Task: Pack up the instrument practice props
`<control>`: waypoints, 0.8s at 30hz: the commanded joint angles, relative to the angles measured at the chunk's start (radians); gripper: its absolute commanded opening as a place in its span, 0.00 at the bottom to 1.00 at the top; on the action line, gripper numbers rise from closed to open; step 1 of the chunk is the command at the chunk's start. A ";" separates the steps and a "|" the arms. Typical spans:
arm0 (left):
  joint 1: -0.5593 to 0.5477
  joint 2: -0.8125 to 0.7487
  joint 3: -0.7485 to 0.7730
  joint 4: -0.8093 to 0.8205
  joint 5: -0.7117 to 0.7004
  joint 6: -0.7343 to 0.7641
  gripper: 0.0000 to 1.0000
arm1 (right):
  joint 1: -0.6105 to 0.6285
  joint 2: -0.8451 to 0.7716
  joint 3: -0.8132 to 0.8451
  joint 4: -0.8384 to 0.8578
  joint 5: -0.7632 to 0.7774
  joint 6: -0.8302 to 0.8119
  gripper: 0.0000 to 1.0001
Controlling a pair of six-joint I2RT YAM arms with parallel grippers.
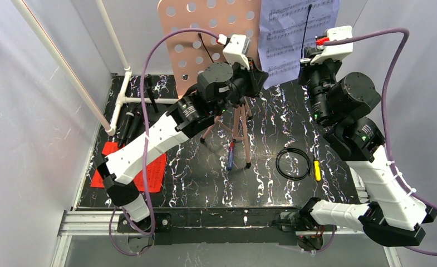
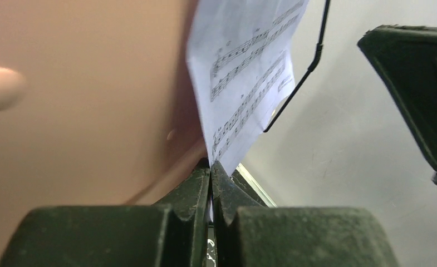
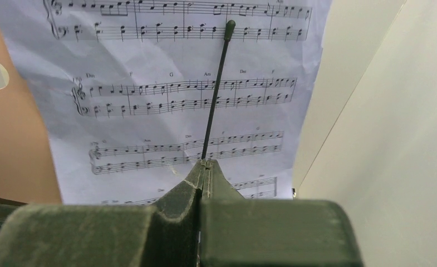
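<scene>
Against the pink rack [image 2: 82,111], left gripper [image 2: 210,167] pinches a curled music sheet [image 2: 244,72], right gripper [image 3: 204,164] nothing.

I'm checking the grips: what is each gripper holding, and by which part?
The left gripper pinches the white music sheet by its bottom corner. The right gripper is shut on nothing; the thin black wire is in front of its tips, with a gap.

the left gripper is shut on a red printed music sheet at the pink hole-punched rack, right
Not red. The left gripper is shut on a white printed music sheet at the pink hole-punched rack; the left wrist view shows it.
</scene>
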 commanded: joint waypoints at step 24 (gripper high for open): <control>0.001 -0.384 -0.030 -0.289 0.036 0.111 0.00 | 0.001 -0.014 -0.016 0.084 0.048 -0.022 0.01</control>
